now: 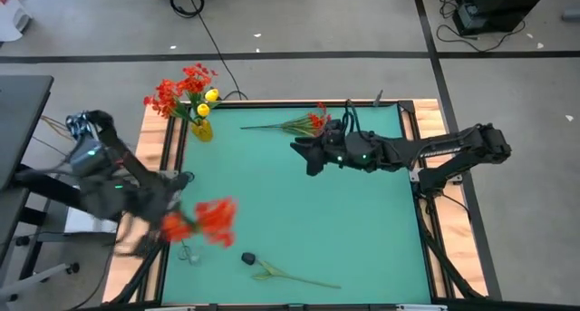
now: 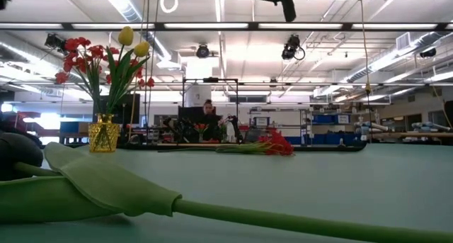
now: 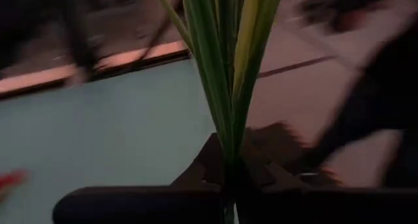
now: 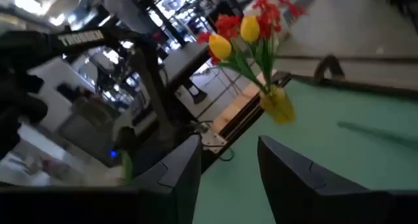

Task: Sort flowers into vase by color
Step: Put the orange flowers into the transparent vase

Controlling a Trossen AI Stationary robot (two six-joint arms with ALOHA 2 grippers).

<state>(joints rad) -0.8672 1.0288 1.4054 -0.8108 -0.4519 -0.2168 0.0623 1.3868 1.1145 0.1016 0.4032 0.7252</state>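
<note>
Left gripper point(image 3: 228, 185) clamps red spray point(image 1: 204, 218) at table's point(image 1: 299, 211) left edge — centre open.

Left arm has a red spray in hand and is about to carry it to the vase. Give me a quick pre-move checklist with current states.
1. Left gripper shut on green stems: ok.
2. Held spray of red artificial flowers off the teal table: ok.
3. Small yellow vase upright at the far left corner: ok.
4. Vase mouth free: not ok, crowded with flowers.
5. Right gripper open, empty, away from the left arm's route: ok.
6. Loose red spray out of the path: ok.
</note>
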